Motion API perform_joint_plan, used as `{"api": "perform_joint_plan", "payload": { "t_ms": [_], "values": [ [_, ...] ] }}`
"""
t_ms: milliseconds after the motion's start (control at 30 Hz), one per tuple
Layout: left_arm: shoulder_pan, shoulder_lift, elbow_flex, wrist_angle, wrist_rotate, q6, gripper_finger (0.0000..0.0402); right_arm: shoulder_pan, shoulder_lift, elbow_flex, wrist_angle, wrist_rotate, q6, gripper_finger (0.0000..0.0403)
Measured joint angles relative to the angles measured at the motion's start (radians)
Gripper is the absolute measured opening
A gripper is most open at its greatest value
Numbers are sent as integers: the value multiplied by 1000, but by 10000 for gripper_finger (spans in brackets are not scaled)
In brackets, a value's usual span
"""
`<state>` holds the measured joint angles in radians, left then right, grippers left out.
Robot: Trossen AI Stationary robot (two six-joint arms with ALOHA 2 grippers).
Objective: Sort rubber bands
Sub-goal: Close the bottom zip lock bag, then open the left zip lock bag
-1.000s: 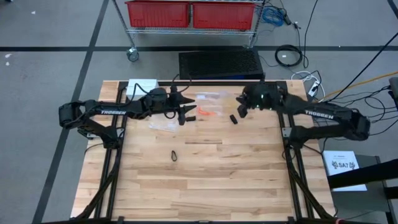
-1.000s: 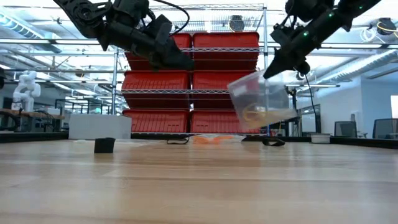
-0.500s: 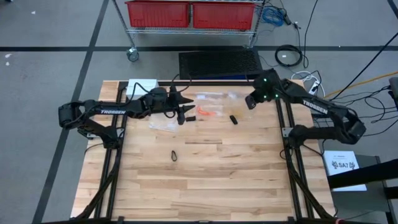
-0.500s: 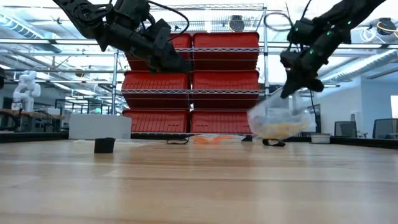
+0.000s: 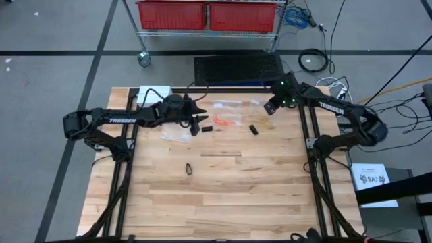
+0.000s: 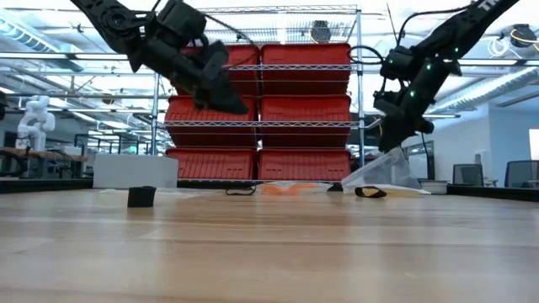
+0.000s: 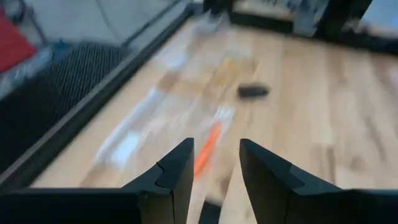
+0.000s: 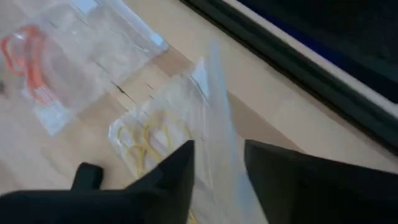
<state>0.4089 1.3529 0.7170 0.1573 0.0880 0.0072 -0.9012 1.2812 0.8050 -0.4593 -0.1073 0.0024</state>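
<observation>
1. Right claw (image 5: 269,108) hangs released over a clear bag (image 8: 168,130) of yellow rubber bands (image 8: 146,140) at the worktop's (image 5: 223,196) far edge.
2. Left claw (image 7: 214,177) hovers released, empty, above an orange band (image 7: 207,148).

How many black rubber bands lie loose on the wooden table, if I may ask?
3: one black rubber band mid-table, two more black bands farther back; others may be hidden beneath the arms.
</observation>
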Motion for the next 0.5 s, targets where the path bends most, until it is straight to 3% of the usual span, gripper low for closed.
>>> {"api": "perform_joint_plan", "payload": {
  "t_ms": [133, 267, 400, 500],
  "values": [
    [10, 0, 15, -219, -14, 35, 134, 19, -41, 79, -92, -2, -26, 198],
    [-29, 0, 29, -395, -31, 61, 134, 81, -77, 138, -150, -3, -67, 219],
    [-88, 0, 29, -568, -43, 31, 128, 166, -96, 148, -192, 2, -69, 204],
    [-132, 3, 29, -683, -80, -39, 110, 241, -97, 148, -216, 11, -37, 163]
  ]
}}
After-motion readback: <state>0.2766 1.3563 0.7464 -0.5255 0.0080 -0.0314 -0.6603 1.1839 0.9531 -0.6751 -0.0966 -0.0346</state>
